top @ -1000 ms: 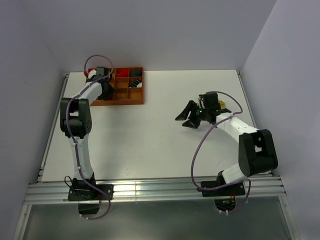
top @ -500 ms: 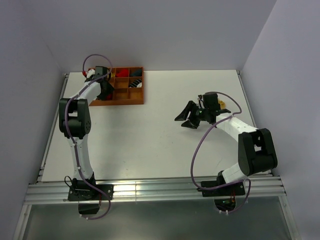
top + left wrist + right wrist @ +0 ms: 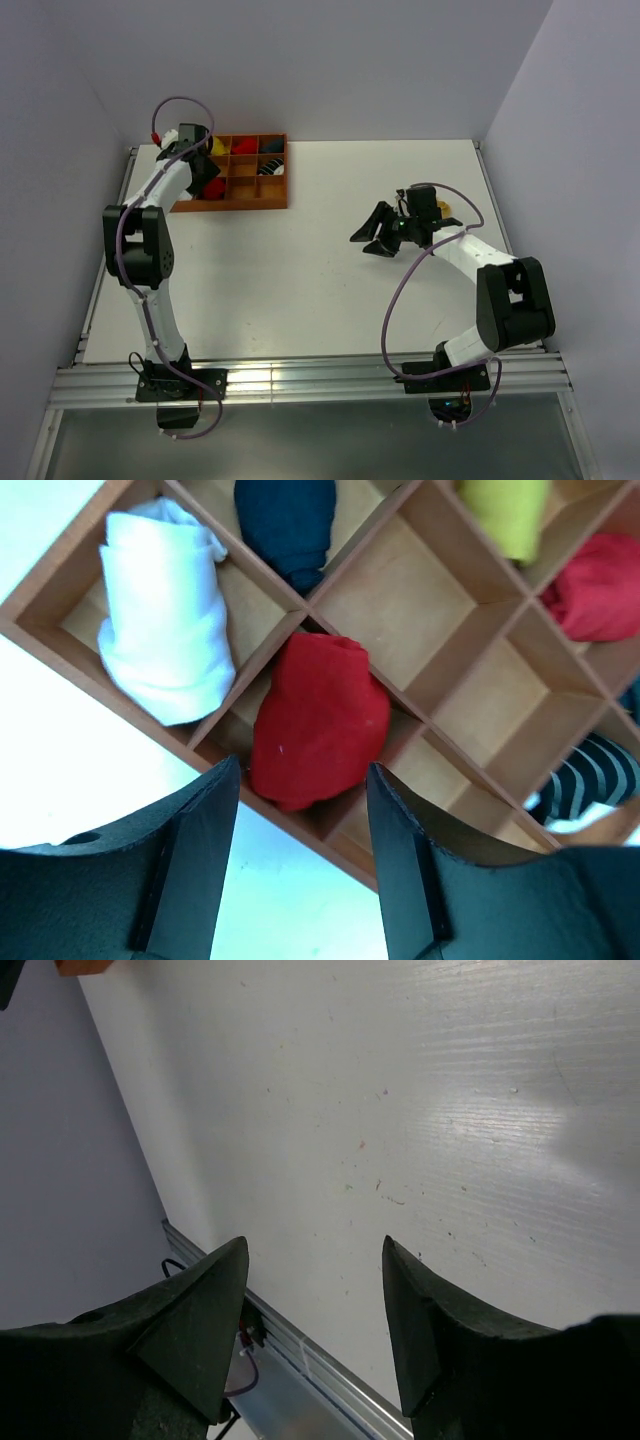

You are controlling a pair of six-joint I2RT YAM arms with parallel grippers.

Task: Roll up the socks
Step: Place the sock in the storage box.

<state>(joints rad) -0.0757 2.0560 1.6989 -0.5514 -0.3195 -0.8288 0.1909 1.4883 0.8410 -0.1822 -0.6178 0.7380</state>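
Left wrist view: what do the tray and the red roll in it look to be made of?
The tray looks like wood or plywood: matte brown, with thin flat dividers. The red roll looks like soft matte fabric, probably knit: a rounded bulge with creases.

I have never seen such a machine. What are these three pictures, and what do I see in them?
These are two robot arms bolted to a table. One picture looks down from above. The other two come from a camera on each wrist, so each shows its own arm's tool at the bottom. The left tool hangs open over a wooden tray holding rolled socks, just above a red roll, in the compartment next to a white roll. The right tool is open over the table. Neither holds anything.
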